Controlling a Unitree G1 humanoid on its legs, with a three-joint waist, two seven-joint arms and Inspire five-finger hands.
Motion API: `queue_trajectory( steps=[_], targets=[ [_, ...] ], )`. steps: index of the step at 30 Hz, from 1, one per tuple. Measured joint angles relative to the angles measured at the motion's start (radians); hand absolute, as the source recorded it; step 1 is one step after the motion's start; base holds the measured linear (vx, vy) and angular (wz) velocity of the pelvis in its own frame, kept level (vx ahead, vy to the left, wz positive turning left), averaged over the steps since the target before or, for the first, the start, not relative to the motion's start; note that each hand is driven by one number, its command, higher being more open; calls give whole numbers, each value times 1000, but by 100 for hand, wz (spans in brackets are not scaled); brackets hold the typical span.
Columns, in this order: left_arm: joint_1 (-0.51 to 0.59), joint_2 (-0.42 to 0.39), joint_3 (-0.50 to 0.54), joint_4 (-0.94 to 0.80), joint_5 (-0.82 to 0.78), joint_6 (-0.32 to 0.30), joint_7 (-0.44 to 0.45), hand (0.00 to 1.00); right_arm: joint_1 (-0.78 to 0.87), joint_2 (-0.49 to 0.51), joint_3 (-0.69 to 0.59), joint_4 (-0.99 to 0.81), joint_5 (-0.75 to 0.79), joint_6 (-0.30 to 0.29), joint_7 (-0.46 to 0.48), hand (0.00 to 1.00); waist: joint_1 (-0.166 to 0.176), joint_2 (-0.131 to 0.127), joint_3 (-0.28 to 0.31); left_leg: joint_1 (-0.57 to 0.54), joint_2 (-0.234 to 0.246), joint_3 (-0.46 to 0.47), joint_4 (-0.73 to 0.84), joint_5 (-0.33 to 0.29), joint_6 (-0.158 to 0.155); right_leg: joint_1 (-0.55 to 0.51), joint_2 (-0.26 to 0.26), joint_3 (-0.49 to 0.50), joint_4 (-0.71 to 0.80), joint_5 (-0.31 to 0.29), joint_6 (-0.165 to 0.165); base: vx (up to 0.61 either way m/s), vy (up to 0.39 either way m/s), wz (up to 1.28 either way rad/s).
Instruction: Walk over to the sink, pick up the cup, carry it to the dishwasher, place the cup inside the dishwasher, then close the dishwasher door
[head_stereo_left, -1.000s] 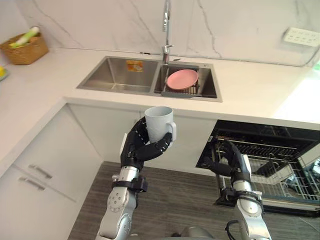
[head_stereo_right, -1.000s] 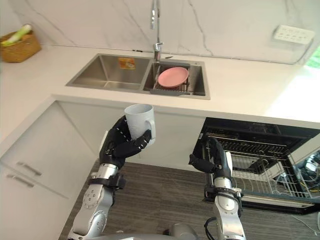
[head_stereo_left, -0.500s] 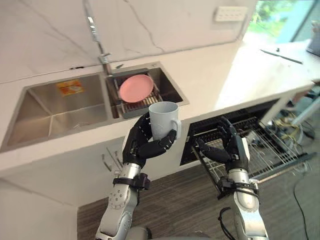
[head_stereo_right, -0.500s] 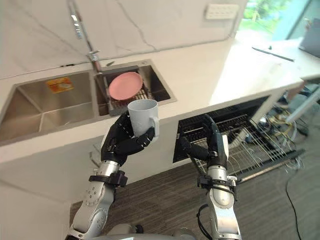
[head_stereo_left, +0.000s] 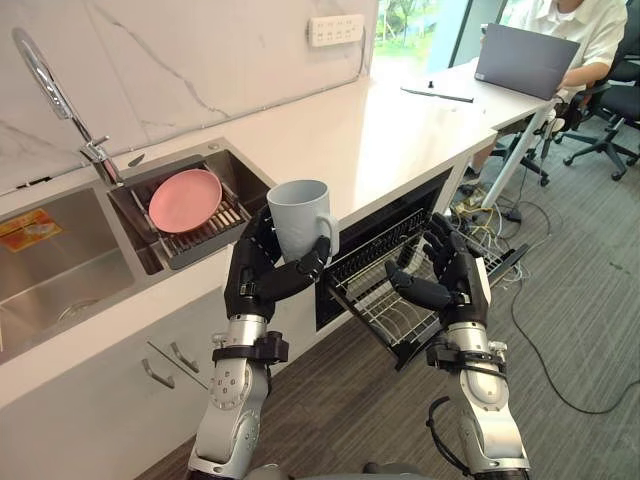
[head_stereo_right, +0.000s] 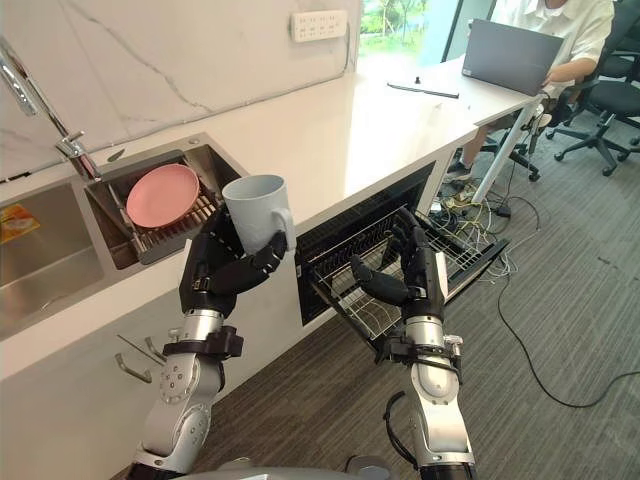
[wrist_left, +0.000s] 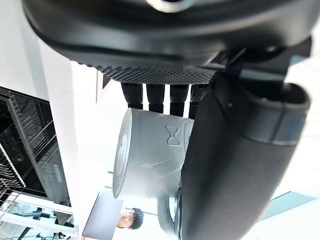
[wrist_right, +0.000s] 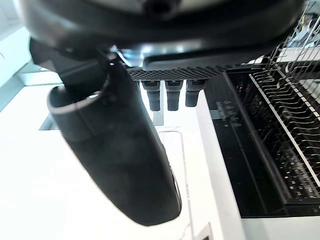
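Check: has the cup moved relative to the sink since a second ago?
Yes. The cup, held in the left hand, went from in front of the pink plate rightward, up to the open dishwasher.

Cool greys and blacks up front, one splash of pink!
Plain pale blue-grey cup (head_stereo_left: 300, 215), matte black left hand (head_stereo_left: 258, 285) and right hand (head_stereo_left: 450, 285); pink plate (head_stereo_left: 185, 200), steel-grey sink (head_stereo_left: 70, 270); white wall (head_stereo_left: 220, 50) veined in thin grey, plain white counter (head_stereo_left: 380, 125), silvery wire rack (head_stereo_left: 400, 305), black dishwasher (head_stereo_left: 420, 205), dark grey-brown wood-grain floor (head_stereo_left: 340, 400).
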Motion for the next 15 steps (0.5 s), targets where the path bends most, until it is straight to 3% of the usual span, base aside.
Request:
queue_trajectory(
  steps=[1,3,4,5,6,7,10,15],
  targets=[
    [0,-3,15,0,0,-2,1,30,-1,-10,1,-20,10,-1,5,90,0,14,5,-10,5,-38,31,6,-11,5,10,20,-10,4,-7,5,-52,-42],
    [0,-5,34,1,0,-2,3,30,-2,-16,4,-39,46,-2,12,90,5,2,13,-43,-20,-109,89,10,-60,14,3,64,-11,10,-22,51,-4,-55],
    [-2,-11,32,2,0,-4,6,30,-6,-26,0,-46,76,-14,12,90,16,2,12,-38,-71,-199,7,-5,-58,10,-12,97,-5,10,-21,58,30,-68],
    [-2,-13,29,1,1,-6,9,30,-8,-30,-2,-46,90,-21,13,90,17,7,9,-38,-92,-239,-46,-2,-59,4,-15,109,-4,10,-20,46,64,-79],
    [-8,-17,24,2,1,-10,13,30,-12,-40,-1,-50,118,-29,15,90,20,25,-2,-30,-111,-285,-136,62,-57,-14,-11,133,6,9,-8,89,99,-75],
    [-18,-15,25,3,2,-10,18,30,-10,-43,7,-49,140,-29,19,90,21,32,-10,9,-117,-264,-182,117,-14,-14,-12,157,18,16,15,108,98,-66],
    [-94,4,23,17,6,-10,23,30,-13,-43,23,-64,190,-29,51,90,14,12,-10,32,-132,-235,-222,129,1,-23,-27,178,17,21,28,107,79,-31],
    [-149,35,25,30,22,-14,24,30,-39,-48,59,-82,238,-28,92,90,12,5,-15,105,-142,-184,-304,146,8,-11,-28,216,4,25,34,47,31,-31]
  ],
)
